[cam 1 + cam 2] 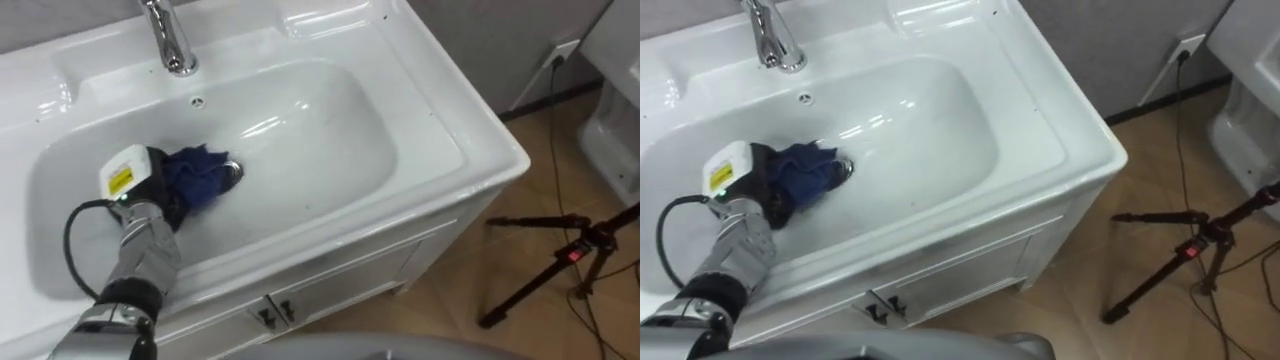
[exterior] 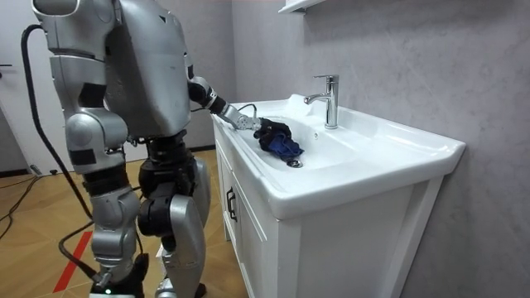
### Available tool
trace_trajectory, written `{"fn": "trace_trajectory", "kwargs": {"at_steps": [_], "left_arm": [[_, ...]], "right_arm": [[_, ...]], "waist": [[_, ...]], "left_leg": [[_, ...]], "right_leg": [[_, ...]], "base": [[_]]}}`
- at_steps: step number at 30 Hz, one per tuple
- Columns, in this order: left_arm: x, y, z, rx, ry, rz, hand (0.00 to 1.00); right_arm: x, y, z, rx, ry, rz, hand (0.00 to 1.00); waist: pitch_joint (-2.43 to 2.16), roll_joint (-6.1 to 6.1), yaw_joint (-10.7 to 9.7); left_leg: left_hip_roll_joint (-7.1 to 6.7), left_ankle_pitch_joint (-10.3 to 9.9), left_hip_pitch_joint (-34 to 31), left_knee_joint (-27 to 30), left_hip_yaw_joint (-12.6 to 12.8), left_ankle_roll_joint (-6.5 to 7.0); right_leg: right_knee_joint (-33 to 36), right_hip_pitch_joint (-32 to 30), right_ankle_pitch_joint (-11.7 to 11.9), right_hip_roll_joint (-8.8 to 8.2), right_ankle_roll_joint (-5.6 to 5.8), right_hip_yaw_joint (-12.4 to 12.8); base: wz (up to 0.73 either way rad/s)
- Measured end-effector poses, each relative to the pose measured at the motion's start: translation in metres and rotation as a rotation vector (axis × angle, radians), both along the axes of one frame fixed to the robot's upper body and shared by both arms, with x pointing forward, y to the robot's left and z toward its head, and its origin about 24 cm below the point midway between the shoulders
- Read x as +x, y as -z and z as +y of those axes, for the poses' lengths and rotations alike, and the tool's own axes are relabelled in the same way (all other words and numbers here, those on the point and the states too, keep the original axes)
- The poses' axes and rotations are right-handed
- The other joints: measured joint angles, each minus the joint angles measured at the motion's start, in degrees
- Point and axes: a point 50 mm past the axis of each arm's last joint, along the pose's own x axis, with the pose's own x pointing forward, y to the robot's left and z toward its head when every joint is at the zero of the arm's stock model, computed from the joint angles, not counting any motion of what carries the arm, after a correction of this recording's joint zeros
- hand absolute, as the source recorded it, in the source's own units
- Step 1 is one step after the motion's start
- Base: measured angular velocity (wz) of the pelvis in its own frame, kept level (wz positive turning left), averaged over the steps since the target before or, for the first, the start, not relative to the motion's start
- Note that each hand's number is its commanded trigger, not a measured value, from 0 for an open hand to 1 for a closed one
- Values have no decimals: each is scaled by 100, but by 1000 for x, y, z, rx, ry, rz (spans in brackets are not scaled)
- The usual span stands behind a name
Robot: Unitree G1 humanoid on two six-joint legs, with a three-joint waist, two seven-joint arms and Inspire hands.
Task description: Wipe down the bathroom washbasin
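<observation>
A white basin (image 1: 330, 150) is set in a white vanity top, and I stand at its front edge. A bunched dark blue cloth (image 1: 195, 175) lies on the basin floor beside the drain (image 1: 233, 170). My left hand (image 1: 160, 195) reaches into the basin from the lower left, its fingers curled into the cloth. In the room view the same left hand (image 2: 247, 122) holds the blue cloth (image 2: 278, 139) just inside the near rim of the basin (image 2: 364, 157).
A chrome faucet (image 1: 170, 40) stands at the back of the basin. Cabinet doors (image 1: 300, 300) with small handles sit below the rim. On the wooden floor to the right stand a black tripod (image 1: 560, 255) and a white fixture (image 1: 615, 110).
</observation>
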Motion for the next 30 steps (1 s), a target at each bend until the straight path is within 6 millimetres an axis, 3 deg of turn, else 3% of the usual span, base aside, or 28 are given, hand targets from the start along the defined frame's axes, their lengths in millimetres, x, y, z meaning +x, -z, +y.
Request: {"fn": "trace_trajectory", "kwargs": {"at_steps": [2,5,11,18,20,21,22,23,25,27,30], "left_arm": [[-4,1,1,29,10,4,100],[-10,3,3,61,23,13,100],[-22,5,5,143,69,26,100],[-33,4,3,175,100,12,100],[-34,5,-2,164,99,-1,100],[-32,4,-4,158,101,-10,100],[-28,3,-9,143,108,-28,100],[-30,4,-11,141,108,-34,100],[-33,6,-13,132,105,-37,100],[-34,5,-14,132,105,-49,100],[-33,2,-14,125,107,-70,100]], "right_arm": [[2,0,-1,-4,-1,-4,0],[6,-1,-6,-16,1,-17,0],[12,-2,-11,-64,4,-67,0],[25,-3,-14,-107,5,-136,0],[31,-3,-16,-126,10,-173,0],[33,-3,-16,-128,12,-188,0],[34,-3,-16,-134,21,-201,0],[37,-3,-15,-132,32,-220,0],[41,-3,-15,-134,32,-253,0],[42,-4,-16,-141,29,-276,0],[40,-3,-16,-137,53,-294,0]], "waist": [[-6,34,142],[-3,94,157],[5,220,246],[11,276,282],[14,259,241],[19,262,202],[20,261,230],[19,243,324],[33,271,508],[38,270,518],[48,255,490]], "left_leg": [[0,8,59,-6,-172,-13],[-12,35,110,-14,-436,-56],[-17,67,279,-70,-524,-97],[-42,73,276,-37,-503,-106],[-101,97,162,-117,-468,-165],[-101,150,42,-291,-396,-209],[-106,271,-213,-320,-53,-26],[-151,318,-158,-182,105,16],[-189,319,-82,-177,13,22],[-247,319,-113,-186,-201,22],[-241,318,-172,-191,-129,22]], "right_leg": [[-4,37,3,-22,-4,-162],[-6,124,4,-54,-4,-459],[-4,319,4,-78,-4,-646],[0,364,4,-120,-3,-599],[-10,408,4,-229,-3,-262],[-9,405,4,-250,-2,-175],[5,406,-7,-284,17,-45],[8,411,9,-308,71,-15],[-6,445,30,-307,104,-63],[-27,457,37,-333,115,-224],[-25,402,37,-332,117,-223]], "base": [[-19],[4],[14],[5],[28],[49],[25],[0],[-45],[-13],[12]]}}
